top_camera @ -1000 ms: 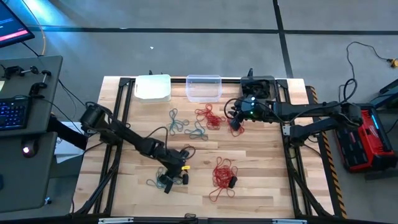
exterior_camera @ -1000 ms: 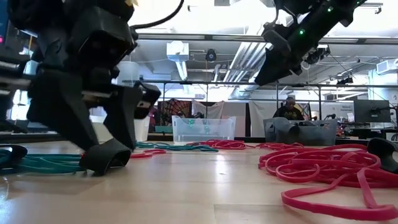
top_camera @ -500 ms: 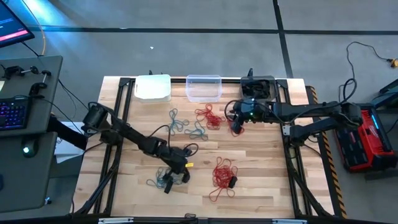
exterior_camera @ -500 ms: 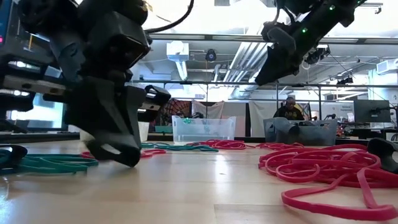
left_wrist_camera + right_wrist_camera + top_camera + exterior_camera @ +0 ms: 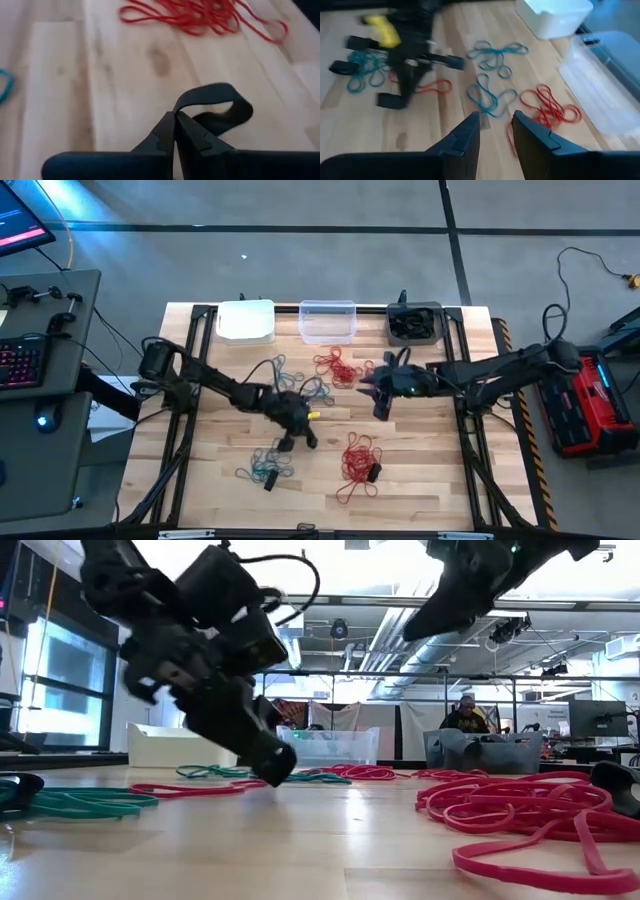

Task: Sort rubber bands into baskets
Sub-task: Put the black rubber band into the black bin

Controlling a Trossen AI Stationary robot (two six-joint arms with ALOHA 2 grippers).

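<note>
Teal rubber bands lie in bunches (image 5: 285, 375) (image 5: 262, 467) and red ones in heaps (image 5: 338, 366) (image 5: 358, 458) on the wooden table. Three baskets stand along the far edge: white (image 5: 246, 321), clear (image 5: 327, 320), dark grey (image 5: 414, 322). My left gripper (image 5: 175, 116) is at mid-table (image 5: 305, 438), shut on a black rubber band (image 5: 215, 102). My right gripper (image 5: 495, 125) hangs open above the table right of centre (image 5: 381, 405), with nothing between its fingers. My left gripper pinches the black band between its two fingertips at one spot of the loop (image 5: 181, 109). The rest of the loop curls out beyond the tips. The fingers slant downward (image 5: 272, 772). The band seems clear of the table, with its shadow on the wood below.
Another dark piece (image 5: 372, 472) lies beside the near red heap, and one more (image 5: 268, 480) by the near teal bunch. In the low view red bands (image 5: 520, 805) fill the right foreground and teal ones (image 5: 70, 802) the left. A person sits in the room beyond.
My left gripper has shut on the black band beside the near teal bunch, then swung toward the far edge and a little to the right, tipping as it went. My right gripper has come a little toward the near edge, still open.
</note>
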